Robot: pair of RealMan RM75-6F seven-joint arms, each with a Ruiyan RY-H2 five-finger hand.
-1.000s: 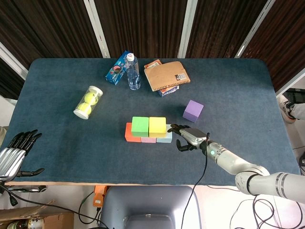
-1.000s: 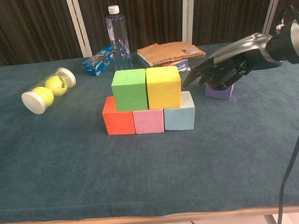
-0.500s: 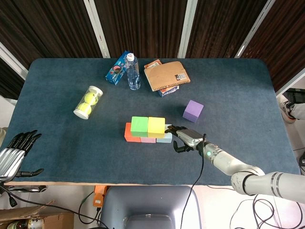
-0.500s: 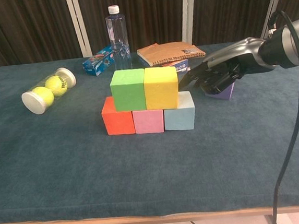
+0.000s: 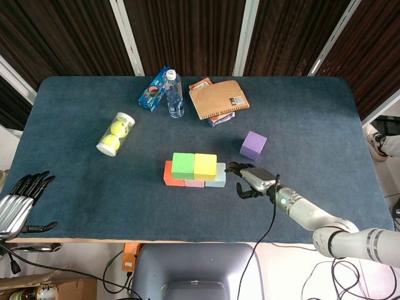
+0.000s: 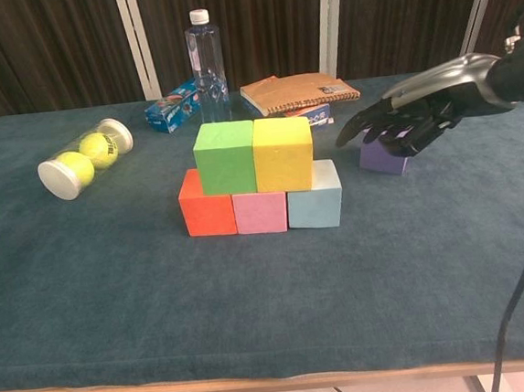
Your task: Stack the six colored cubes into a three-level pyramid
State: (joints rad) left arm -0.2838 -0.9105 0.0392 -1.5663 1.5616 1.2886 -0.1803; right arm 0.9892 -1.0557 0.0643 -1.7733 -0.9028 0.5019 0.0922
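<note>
An orange cube (image 6: 207, 203), a pink cube (image 6: 261, 212) and a light blue cube (image 6: 315, 200) form a row mid-table. A green cube (image 6: 226, 158) and a yellow cube (image 6: 283, 154) sit on top of them, side by side. The purple cube (image 6: 382, 156) lies alone on the cloth to the right and further back, also visible from the head view (image 5: 253, 145). My right hand (image 6: 402, 121) hovers with fingers spread and empty, just right of the stack and in front of the purple cube. My left hand (image 5: 19, 203) hangs open off the table's near left corner.
A clear tube of tennis balls (image 5: 116, 134) lies at the left. At the back stand a water bottle (image 5: 174, 94), a blue box (image 5: 154, 89) and a brown notebook on a book (image 5: 219, 99). The near table edge (image 6: 278, 376) runs below the stack.
My right hand touched the yellow cube's right side, and the upper cubes shifted slightly left. The hand has since drawn back to the right, clear of the stack.
</note>
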